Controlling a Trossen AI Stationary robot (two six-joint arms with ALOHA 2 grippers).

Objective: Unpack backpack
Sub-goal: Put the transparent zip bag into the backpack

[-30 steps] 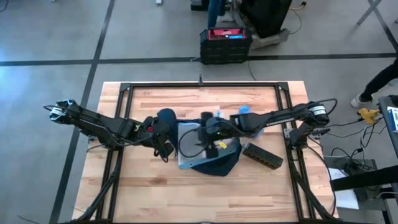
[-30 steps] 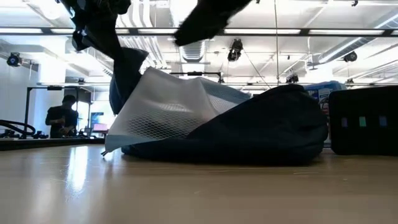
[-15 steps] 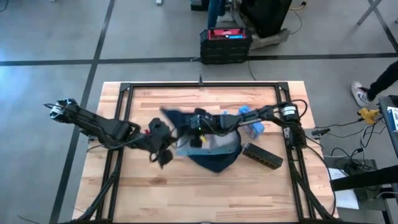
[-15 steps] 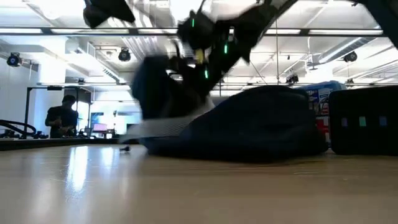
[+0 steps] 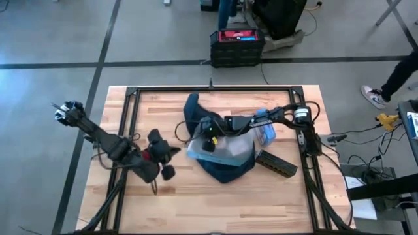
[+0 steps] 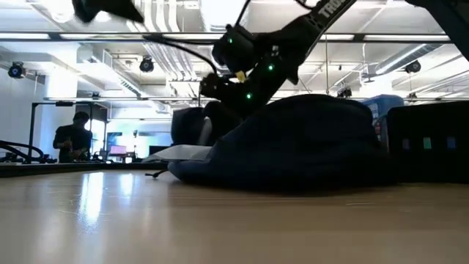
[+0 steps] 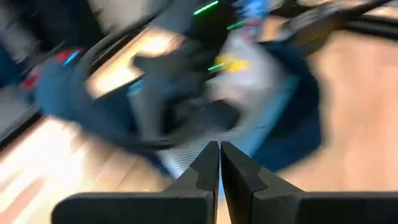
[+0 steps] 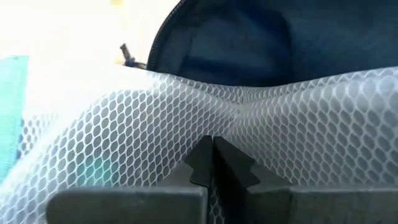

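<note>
table [image 5: 274,202]: pale wood planks | floor [image 5: 52,39]: grey | backpack [image 5: 228,171] mid-table

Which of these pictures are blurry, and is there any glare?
Left wrist view: the backpack is smeared by motion blur, though the left hand looks sharp. Right wrist view: crisp white mesh, washed-out brightness at one corner. Low view: ceiling lights gleam on the table.

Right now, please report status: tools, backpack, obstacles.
Left tool shut, empty, off the backpack. Right tool shut at white mesh inside the opened pack. Black box lies beside it.
</note>
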